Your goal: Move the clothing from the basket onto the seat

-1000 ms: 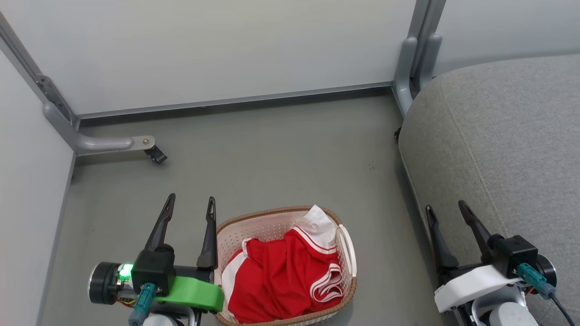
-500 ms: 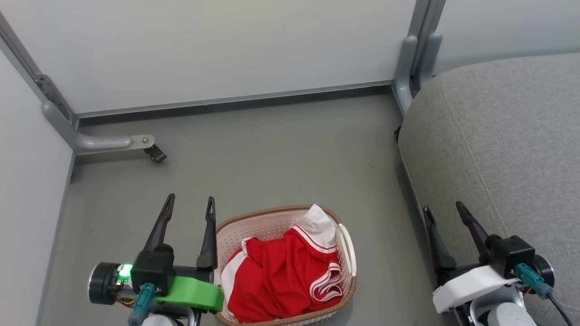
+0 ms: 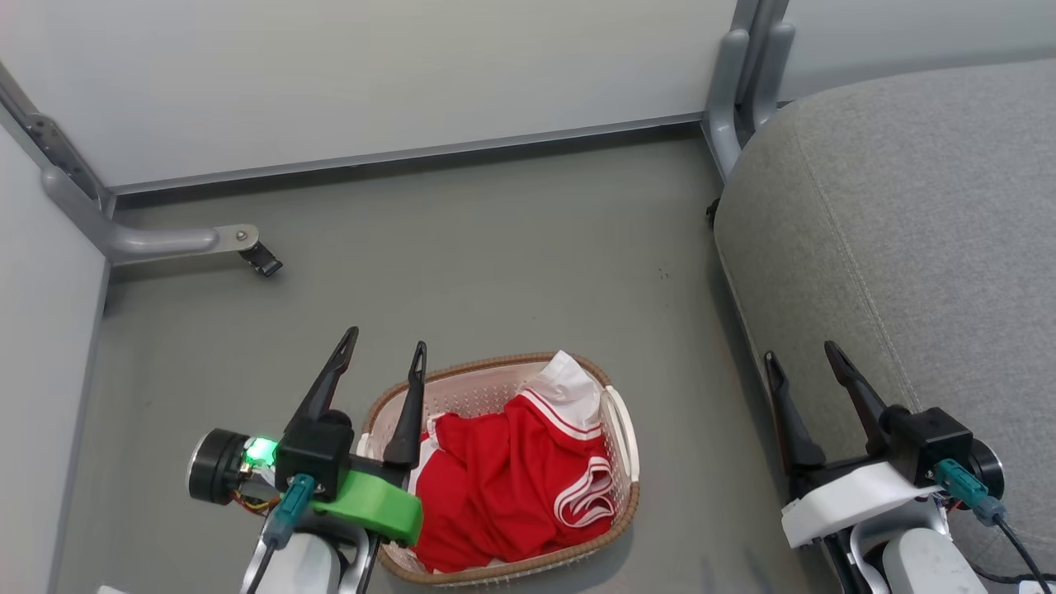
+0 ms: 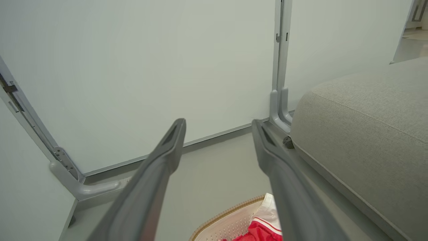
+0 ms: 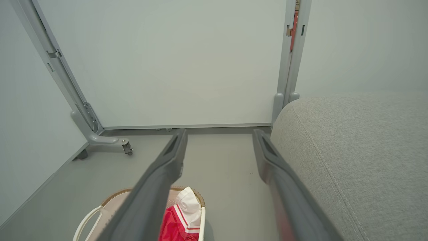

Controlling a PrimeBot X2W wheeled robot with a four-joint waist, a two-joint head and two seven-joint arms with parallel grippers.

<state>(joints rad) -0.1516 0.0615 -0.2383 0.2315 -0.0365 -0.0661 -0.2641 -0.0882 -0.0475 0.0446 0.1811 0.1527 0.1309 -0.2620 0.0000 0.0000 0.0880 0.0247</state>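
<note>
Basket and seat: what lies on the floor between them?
Nothing lies there. In the head view a bare strip of grey floor separates the basket from the seat. The right wrist view agrees.

A: What is the basket (image 3: 487, 363) made of?
B: Cream perforated plastic, faintly glossy. Its rim looks like brown woven wicker. The clothing (image 3: 503, 487) in it is soft red cloth with white trim and a slight sheen on the folds.
A: And the seat (image 3: 907, 231)?
B: Grey woven fabric, matt and a little coarse, with 1 stitched seam.
A: The floor (image 3: 495, 247)?
B: Smooth, matt grey. The wall panels (image 3: 371, 74) are smooth and pale, and their frame (image 3: 157, 241) looks like grey painted metal.
A: The left gripper (image 3: 387, 339)?
B: 2 dark matt fingers (image 3: 410, 412), plastic-looking, above a smooth green plastic shell (image 3: 375, 507).
</note>
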